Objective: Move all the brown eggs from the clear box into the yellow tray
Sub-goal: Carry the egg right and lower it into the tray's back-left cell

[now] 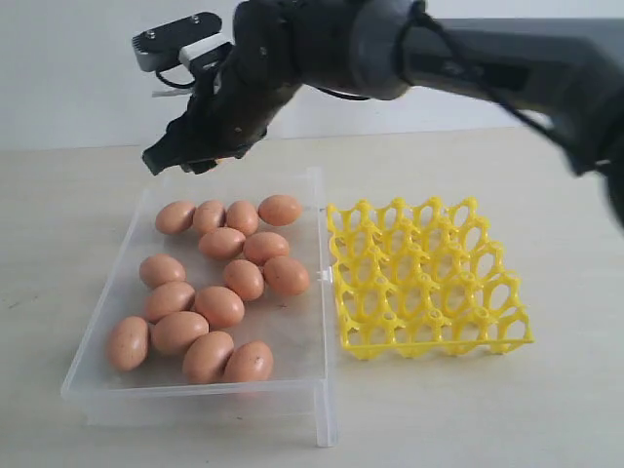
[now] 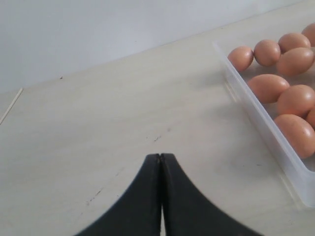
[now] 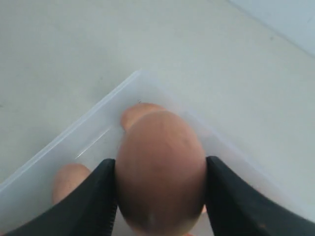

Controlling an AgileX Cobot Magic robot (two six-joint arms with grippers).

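Left gripper [image 2: 160,160]: clenched, fingers pressed together with nothing between them, raised well above the bare table [image 1: 487,409] just outside one long wall of the clear box [image 1: 195,400]. It does not show in the exterior view.

Clear box: nearest item on the table. Fifteen brown eggs [image 1: 218,306] lie loose on its floor in a scatter, many touching their neighbours.

Yellow tray [image 1: 436,343]: just beside the box on its right. Every cup visible is vacant.

Right gripper [image 1: 180,158]: reaches across to the far left corner of the box, raised above it. It grasps the held egg [image 3: 160,162], with one finger on each opposite flank at the widest part. This egg is clear of the box floor.

Handling assessment: the eggs are judged light, rigid and thin-shelled, so brittle under squeeze or impact. Their surface looks smooth and matte, and the rounded form is liable to roll or slip. Hold across the broad middle, as here, with moderate pressure. Set each one down gently, narrow end or blunt end into a cup, between the posts.
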